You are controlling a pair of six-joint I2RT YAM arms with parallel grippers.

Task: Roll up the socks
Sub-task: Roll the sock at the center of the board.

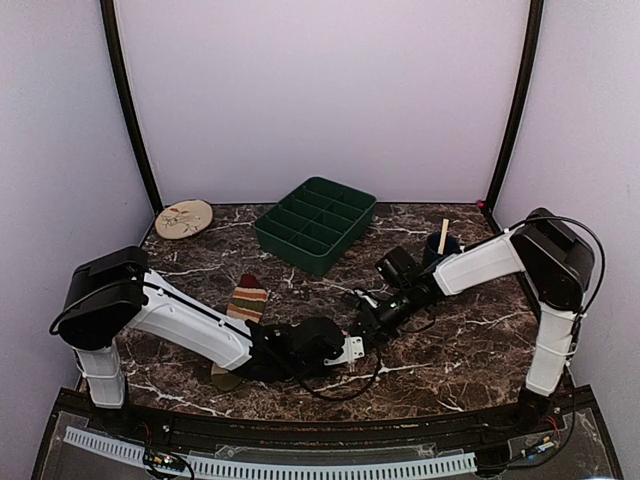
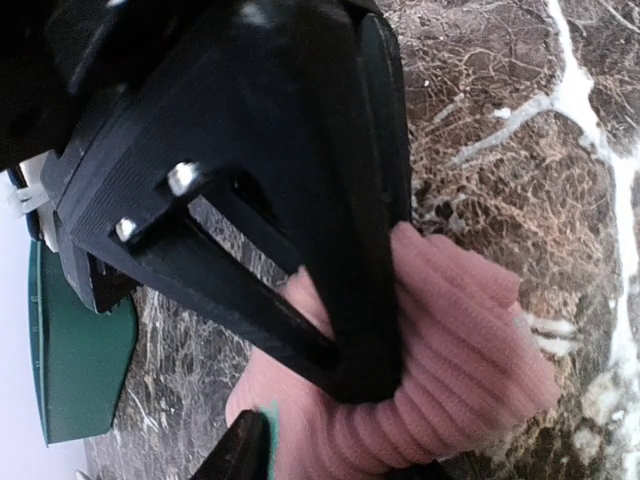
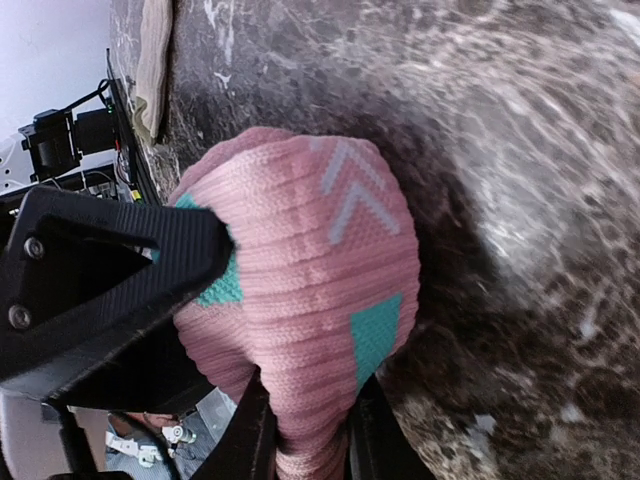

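Green tray (image 1: 315, 225) across rear centre, cup (image 1: 452, 243) far right, striped sock (image 1: 247, 300) by left arm (image 1: 190, 320), marble (image 1: 470, 340) bare front-right.

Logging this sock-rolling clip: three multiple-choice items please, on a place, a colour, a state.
1. The striped sock lies: A) in the green tray; B) on the table beside the left arm; C) in the cup.
2. Patches on the pink sock are: A) yellow; B) black; C) teal and whitish.
3. The right gripper is: A) open over the tray; B) shut on the pink sock; C) holding the striped sock.
Key: 1 B, it lies on marble; 2 C, right wrist view; 3 B, fingers pinch pink fabric.
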